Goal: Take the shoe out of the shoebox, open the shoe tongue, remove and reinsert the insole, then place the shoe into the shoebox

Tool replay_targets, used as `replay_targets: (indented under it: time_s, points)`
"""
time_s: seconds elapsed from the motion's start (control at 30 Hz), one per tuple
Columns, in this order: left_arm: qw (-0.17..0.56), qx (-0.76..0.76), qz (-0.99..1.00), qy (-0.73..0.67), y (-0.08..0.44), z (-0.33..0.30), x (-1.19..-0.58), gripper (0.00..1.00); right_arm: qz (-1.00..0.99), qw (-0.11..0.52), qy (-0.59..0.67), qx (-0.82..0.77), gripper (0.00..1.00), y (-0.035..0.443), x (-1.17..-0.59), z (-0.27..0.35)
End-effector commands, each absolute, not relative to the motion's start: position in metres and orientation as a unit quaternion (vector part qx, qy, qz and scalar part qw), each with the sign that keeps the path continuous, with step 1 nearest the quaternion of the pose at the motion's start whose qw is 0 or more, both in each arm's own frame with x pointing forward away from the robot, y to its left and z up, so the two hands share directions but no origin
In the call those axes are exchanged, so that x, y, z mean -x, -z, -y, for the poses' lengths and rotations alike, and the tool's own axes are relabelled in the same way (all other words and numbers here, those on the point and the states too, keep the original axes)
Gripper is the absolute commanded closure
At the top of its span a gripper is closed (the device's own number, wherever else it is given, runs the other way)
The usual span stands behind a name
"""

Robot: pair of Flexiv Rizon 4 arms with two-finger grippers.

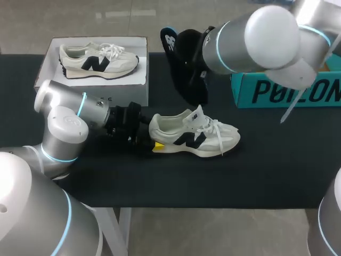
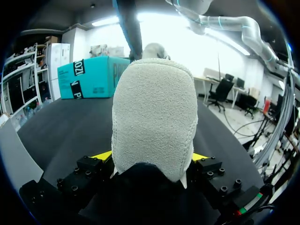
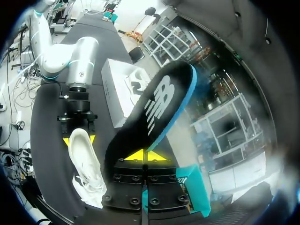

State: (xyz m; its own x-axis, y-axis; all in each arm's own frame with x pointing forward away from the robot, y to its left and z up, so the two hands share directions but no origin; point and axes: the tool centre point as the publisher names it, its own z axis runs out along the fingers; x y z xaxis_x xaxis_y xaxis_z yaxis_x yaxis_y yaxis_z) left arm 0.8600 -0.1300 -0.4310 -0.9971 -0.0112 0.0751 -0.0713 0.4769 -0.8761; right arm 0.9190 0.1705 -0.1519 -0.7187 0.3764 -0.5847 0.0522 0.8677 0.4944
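A white shoe [image 1: 194, 136] with a dark logo lies on its sole mid-table, toe to the right. My left gripper [image 1: 154, 137] has a finger on each side of its grey heel [image 2: 152, 122], so the left gripper [image 2: 150, 157] is shut on the shoe. Above the table behind it, my right gripper [image 1: 189, 66] holds a black insole [image 1: 169, 42] with a blue edge. In the right wrist view the right gripper [image 3: 145, 154] pinches the insole [image 3: 159, 112] by its side edge, with the shoe [image 3: 84, 159] below. The white shoebox [image 1: 141, 80] stands at the back left.
A second white shoe [image 1: 98, 61] lies inside the shoebox. A teal cardboard box [image 1: 287, 90] stands at the back right, partly behind my right arm. The black tabletop [image 1: 256, 176] stretches in front of and to the right of the shoe.
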Motion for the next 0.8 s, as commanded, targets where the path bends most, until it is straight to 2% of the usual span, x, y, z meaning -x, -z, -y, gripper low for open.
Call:
replay_targets:
  time_s: [0.03, 0.5, 0.8]
  points:
    - [0.030, -0.024, 0.859, -0.510, 0.432, 0.131, -0.860, 1.00, -0.890, 0.336, -0.287, -0.110, 1.00, 0.142, -0.915, -0.136]
    - [0.030, -0.024, 0.859, -0.510, 0.432, 0.131, -0.860, 1.00, -0.830, 0.314, -0.428, -0.170, 1.00, 0.106, -0.912, -0.135]
    - [0.030, -0.024, 0.859, -0.510, 0.432, 0.131, -0.860, 1.00, -0.830, 0.295, -0.428, -0.203, 1.00, 0.106, -0.912, -0.134]
